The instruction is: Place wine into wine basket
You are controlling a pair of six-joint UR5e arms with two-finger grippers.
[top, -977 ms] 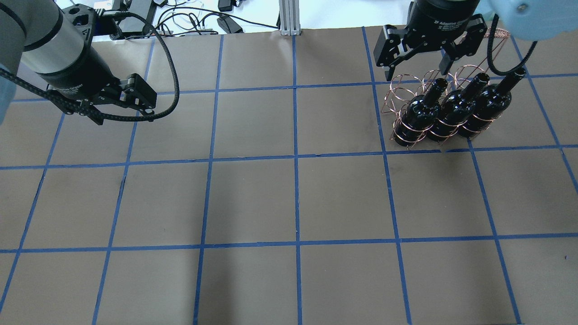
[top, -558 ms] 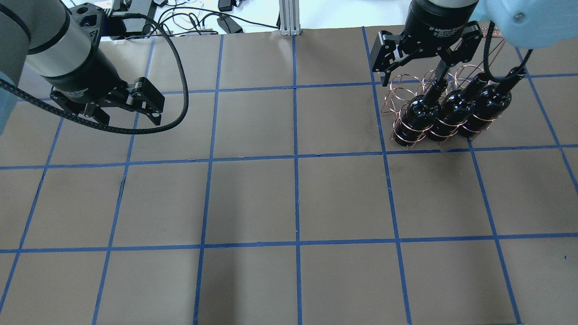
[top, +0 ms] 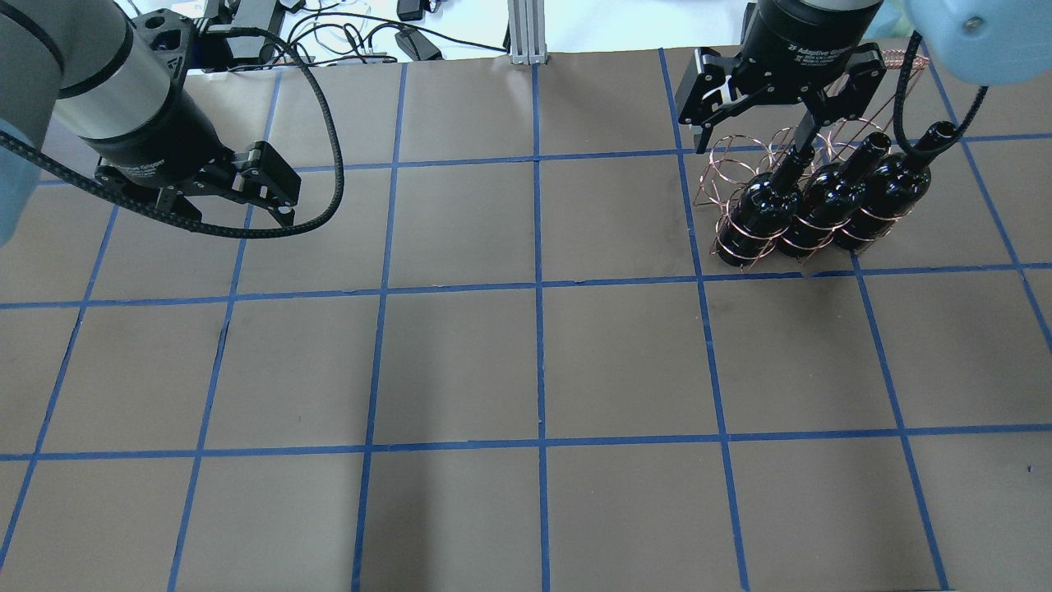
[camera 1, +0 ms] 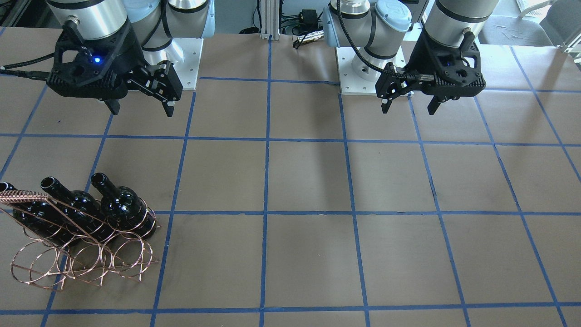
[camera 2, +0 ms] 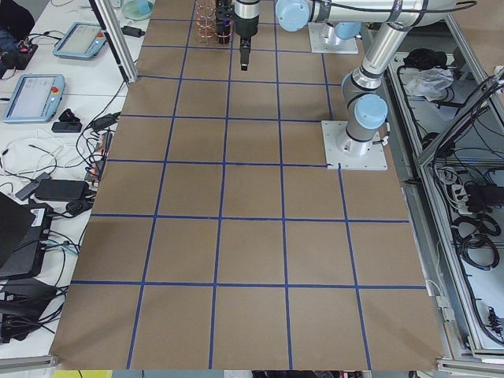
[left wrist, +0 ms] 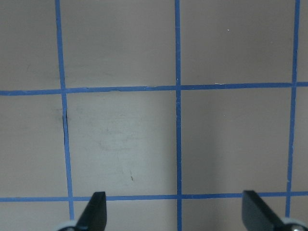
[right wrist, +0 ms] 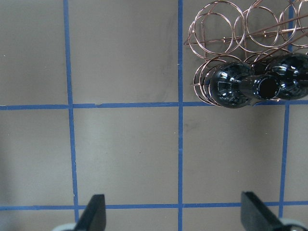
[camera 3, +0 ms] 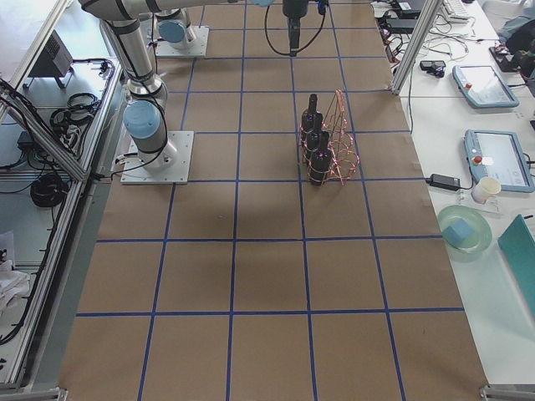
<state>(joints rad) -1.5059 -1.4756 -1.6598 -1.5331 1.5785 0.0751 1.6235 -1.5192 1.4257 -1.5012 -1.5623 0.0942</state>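
Three glossy black wine bottles (top: 760, 210) (top: 830, 193) (top: 892, 185) stand nearly upright side by side in the copper wire wine basket (top: 727, 168), seen too as bottles (camera 1: 120, 204) in the basket (camera 1: 81, 259). The basket's other row of rings is empty. My right gripper (top: 754, 136) (camera 1: 141, 110) hangs open above the table, apart from the bottles and holding nothing. In its wrist view the bottle (right wrist: 236, 86) and basket (right wrist: 216, 29) sit at the upper right, beyond the fingertips (right wrist: 96, 211). My left gripper (top: 234, 215) (camera 1: 408, 109) is open and empty on the table's other side.
Brown paper with a blue tape grid (top: 538, 296) covers the table. Cables and boxes (top: 362, 37) lie beyond its far edge. The arm bases (camera 1: 363, 68) stand on the robot's side. Side benches hold tablets (camera 3: 493, 159) and a green dish (camera 3: 464, 230).
My left gripper has barely moved, still open. The right gripper has shifted slightly over the basket and stays open. The bottles and basket have not moved.
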